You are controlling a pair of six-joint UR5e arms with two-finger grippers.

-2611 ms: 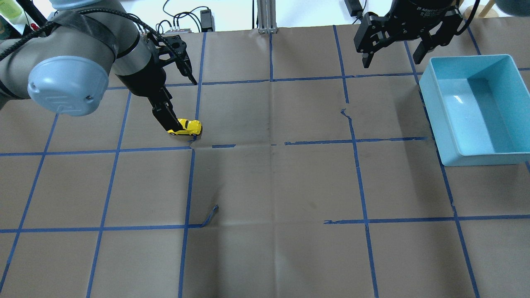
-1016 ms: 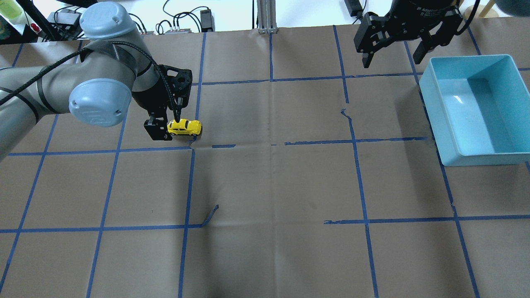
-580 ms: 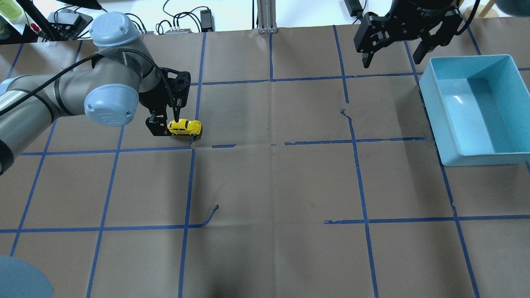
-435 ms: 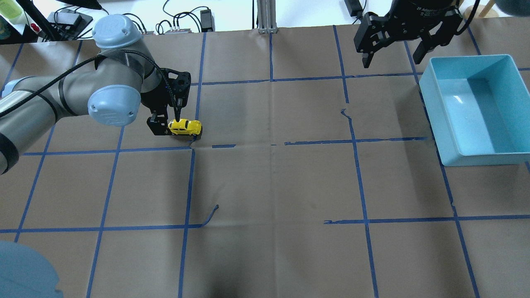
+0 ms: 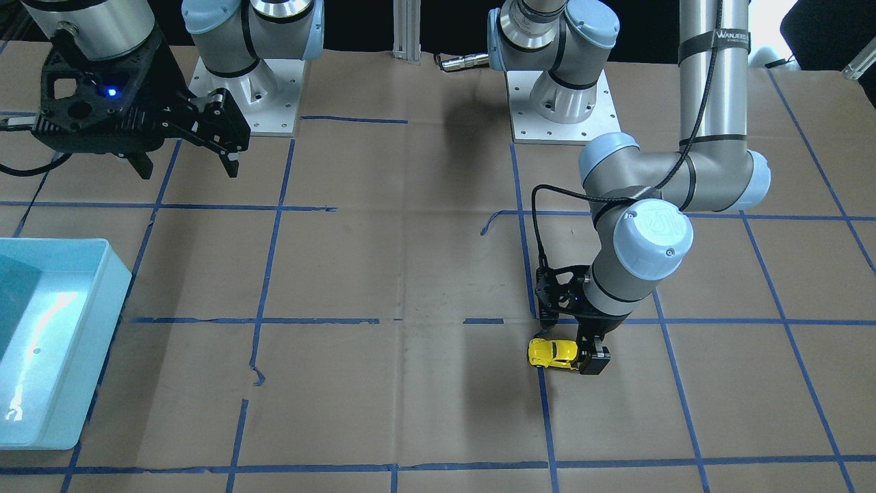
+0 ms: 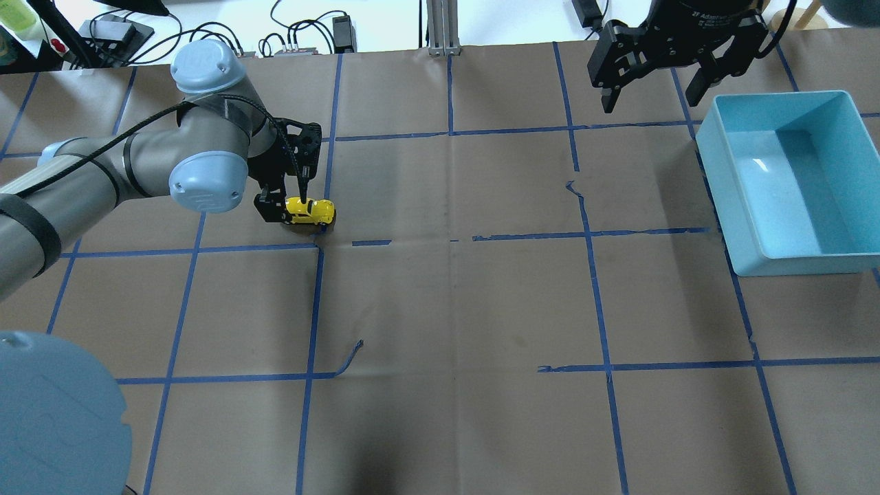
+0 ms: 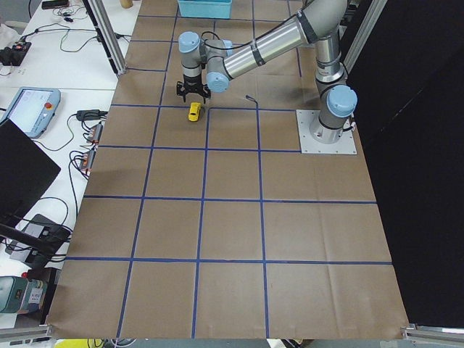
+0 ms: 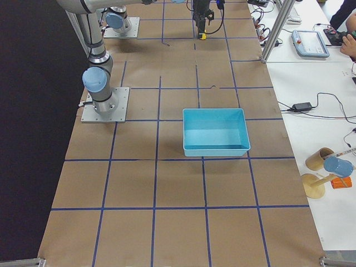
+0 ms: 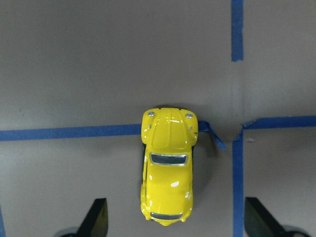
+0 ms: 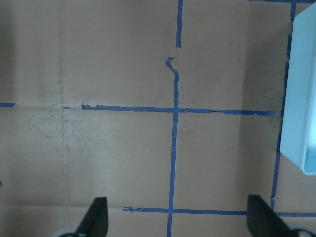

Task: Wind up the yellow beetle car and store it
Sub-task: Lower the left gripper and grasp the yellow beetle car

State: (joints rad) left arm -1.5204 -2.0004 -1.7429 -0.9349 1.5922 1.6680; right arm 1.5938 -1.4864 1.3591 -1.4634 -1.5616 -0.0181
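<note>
Worktop (image 6: 481, 309) status: left hand (image 9: 177, 218) spread wide above yellow beetle car (image 9: 168, 173), no contact, nearer far edge; right hand (image 10: 177, 219) wide, empty, high up.

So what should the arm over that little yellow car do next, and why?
Probably lower the open hand and close the fingers on the yellow beetle car. The left gripper is open, with its fingers still well above the car and clear gaps to its sides; the car sits on the table. A grip seems needed before winding it.
</note>
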